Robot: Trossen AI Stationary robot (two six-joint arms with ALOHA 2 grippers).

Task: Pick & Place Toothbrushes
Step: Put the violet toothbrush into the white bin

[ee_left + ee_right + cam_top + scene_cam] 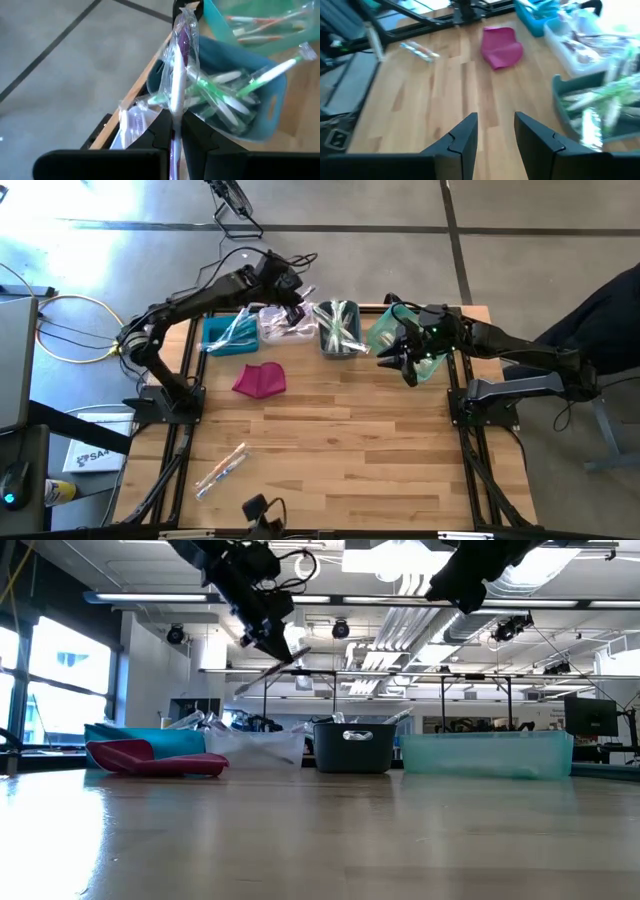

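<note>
My left gripper (297, 298) is up over the clear bin (285, 326) and the grey bin (337, 328) at the table's far edge. It is shut on a toothbrush in a clear wrapper (176, 65), which also shows in the low view (285, 662). The grey bin (250, 100) below it holds several green and white toothbrushes (235, 92). My right gripper (495, 132) is open and empty, in the air beside the teal bin (395, 330). Two or three wrapped toothbrushes (222, 470) lie on the table's near left part. My left gripper pinches the wrapped toothbrush between its two fingers near one end (175, 131). It sticks out on both sides of the fingers, crosswise to them. It is lifted clear, slanting in the air above the bins (285, 662).
A blue bin (228, 332) with toothbrushes stands left of the clear bin. A magenta pouch (260, 378) lies on the wood in front of the bins. The teal bin (488, 754) stands at the far right. The table's middle and near right part are bare wood.
</note>
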